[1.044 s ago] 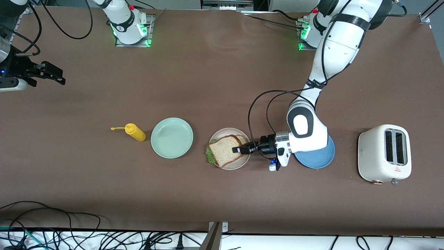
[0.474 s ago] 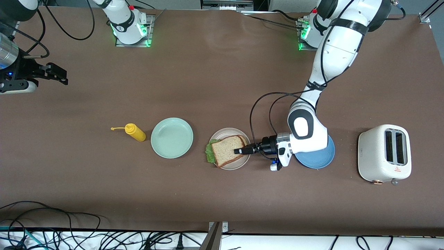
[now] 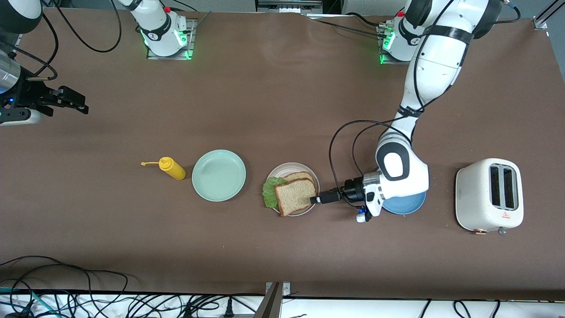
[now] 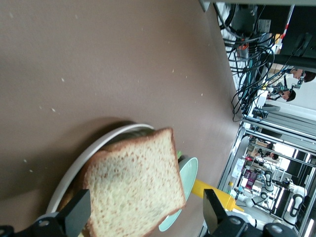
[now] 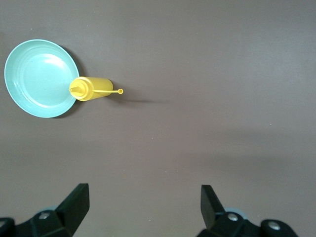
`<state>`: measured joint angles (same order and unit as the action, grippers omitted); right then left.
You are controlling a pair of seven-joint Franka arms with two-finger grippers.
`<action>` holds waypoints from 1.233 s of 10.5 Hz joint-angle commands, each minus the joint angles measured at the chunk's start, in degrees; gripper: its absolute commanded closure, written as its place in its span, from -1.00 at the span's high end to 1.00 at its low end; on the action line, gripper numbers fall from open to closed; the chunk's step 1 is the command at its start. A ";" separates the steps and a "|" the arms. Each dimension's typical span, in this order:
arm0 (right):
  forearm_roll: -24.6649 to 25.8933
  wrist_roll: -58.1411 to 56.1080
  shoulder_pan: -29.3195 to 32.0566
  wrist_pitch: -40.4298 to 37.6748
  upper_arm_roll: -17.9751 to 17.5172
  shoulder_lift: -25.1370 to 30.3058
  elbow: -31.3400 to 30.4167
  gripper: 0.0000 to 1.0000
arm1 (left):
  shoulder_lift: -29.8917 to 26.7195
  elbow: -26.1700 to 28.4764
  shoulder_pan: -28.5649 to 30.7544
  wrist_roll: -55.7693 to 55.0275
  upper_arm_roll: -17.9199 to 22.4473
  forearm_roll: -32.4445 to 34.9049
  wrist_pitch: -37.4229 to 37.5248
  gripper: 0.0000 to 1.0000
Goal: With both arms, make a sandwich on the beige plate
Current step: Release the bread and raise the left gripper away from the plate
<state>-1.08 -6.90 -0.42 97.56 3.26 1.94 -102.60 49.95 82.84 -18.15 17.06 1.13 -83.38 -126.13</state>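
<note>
A sandwich [image 3: 295,195] sits on the round beige plate [image 3: 291,169] near the middle of a brown table [image 3: 282,110]: two squarish, porous tan bread slices with darker crust, the top one skewed, and ruffled green lettuce [image 3: 268,192] poking out at the side toward the right arm's end. The left gripper [image 3: 316,199] is at the plate's edge toward the left arm's end, just beside the top slice, fingers spread wide and holding nothing. The right gripper [image 3: 78,104] waits over bare table near its own end, also wide open and empty. A glossy white toaster [image 3: 489,195] bears a small red triangle mark; its lettering is unreadable.
</note>
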 commanded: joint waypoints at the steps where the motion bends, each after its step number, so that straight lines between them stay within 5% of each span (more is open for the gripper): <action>1: -0.68 0.31 0.59 -0.88 -0.10 -0.36 1.26 1.00 | -3.45 1.61 0.65 -1.84 1.24 3.03 0.00 1.00; 5: -0.50 -0.48 0.51 -0.53 -0.01 -0.97 1.26 1.00 | -9.60 1.62 2.67 -27.21 1.07 30.23 0.36 1.00; 10: 0.55 -0.75 0.51 -4.28 0.08 -5.18 10.12 1.00 | -16.01 1.62 8.46 -29.45 1.16 56.08 15.88 1.00; 13: 0.46 0.31 0.51 -6.33 0.08 -5.46 10.40 1.00 | -21.28 4.76 11.03 -28.93 0.98 72.09 21.53 1.00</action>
<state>-0.92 -6.92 -0.23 92.86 3.34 -2.50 -94.17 33.29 83.08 -7.50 -11.89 2.54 -17.02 -105.85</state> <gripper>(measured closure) 0.000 0.000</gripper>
